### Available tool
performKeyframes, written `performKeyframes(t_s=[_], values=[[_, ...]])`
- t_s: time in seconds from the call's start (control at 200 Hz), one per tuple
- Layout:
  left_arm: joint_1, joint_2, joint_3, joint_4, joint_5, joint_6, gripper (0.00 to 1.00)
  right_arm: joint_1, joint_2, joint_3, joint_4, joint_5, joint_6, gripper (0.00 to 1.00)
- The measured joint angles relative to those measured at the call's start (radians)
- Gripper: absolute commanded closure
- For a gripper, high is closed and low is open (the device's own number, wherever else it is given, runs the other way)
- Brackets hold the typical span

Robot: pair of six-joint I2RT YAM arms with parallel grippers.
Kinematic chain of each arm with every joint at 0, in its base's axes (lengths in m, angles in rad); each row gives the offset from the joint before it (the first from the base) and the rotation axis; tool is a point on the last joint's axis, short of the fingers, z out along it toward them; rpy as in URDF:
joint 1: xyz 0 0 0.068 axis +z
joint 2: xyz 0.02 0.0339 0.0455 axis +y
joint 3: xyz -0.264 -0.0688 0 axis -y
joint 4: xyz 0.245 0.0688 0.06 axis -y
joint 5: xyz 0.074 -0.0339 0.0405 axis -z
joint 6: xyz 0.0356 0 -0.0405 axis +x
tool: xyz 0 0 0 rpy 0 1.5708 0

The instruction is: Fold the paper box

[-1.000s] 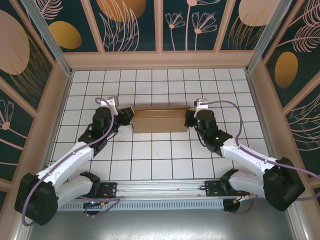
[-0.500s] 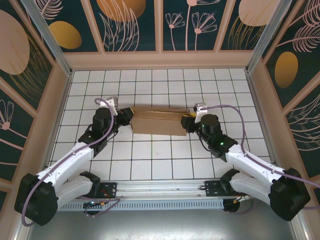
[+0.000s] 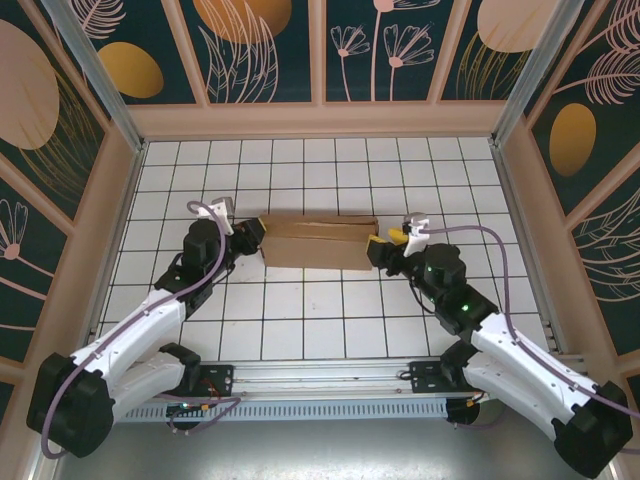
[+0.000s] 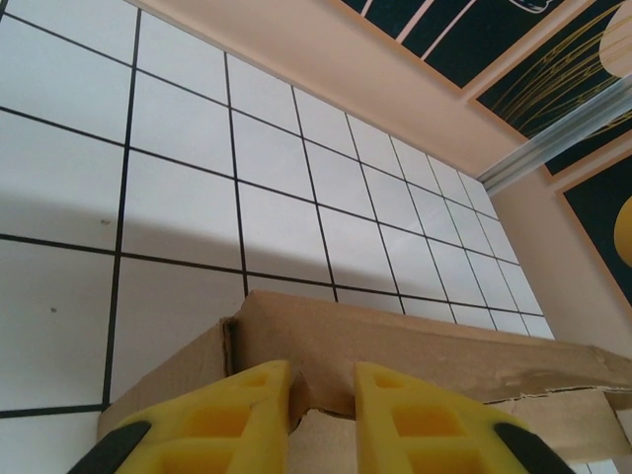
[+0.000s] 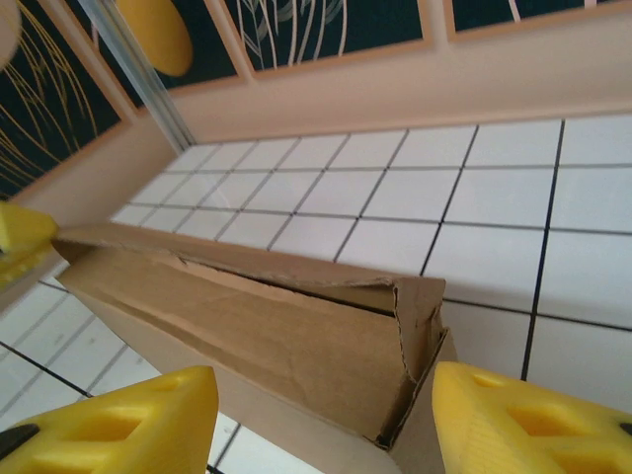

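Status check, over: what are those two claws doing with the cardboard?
Left claw pinching paper box at one end. Right claw open, straddling other end. Box partly folded; no obstacles seen.

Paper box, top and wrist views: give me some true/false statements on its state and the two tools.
1. The left tool pinches a cardboard wall at the left end of the paper box. True.
2. The right tool is clamped on the box. False: its fingers stand wide apart at the box's right end.
3. The box is a flat, unfolded sheet. False: its walls are raised along the long sides.
4. The box rests on the white tiled table between the two tools. True.
5. The box touches the back wall. False: rows of tiles lie between them.
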Motion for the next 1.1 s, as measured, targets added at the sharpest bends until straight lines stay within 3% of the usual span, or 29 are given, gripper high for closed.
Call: performKeyframes(t_s=[0.12,0.245,0.52,0.791,0.926,1.101], values=[[0.0,-0.013,-0.019,0.002,0.001,0.0,0.78,-0.013,0.005,0.004,0.003,-0.004,0.053,0.46],[0.0,-0.013,-0.019,0.003,0.0,0.004,0.78,-0.069,0.106,0.072,-0.047,-0.005,0.156,0.52],[0.0,-0.012,-0.019,0.002,0.0,0.013,0.78,-0.213,0.241,0.215,-0.075,-0.127,0.335,0.53],[0.0,-0.006,-0.019,0.003,0.0,0.019,0.78,-0.221,0.399,0.352,-0.105,-0.208,0.361,0.54],[0.0,-0.006,-0.019,0.003,0.0,0.019,0.78,-0.221,0.432,0.351,-0.122,-0.219,0.367,0.61],[0.0,-0.006,-0.019,0.003,0.0,0.019,0.78,-0.221,0.431,0.284,-0.102,-0.239,0.385,0.79]])
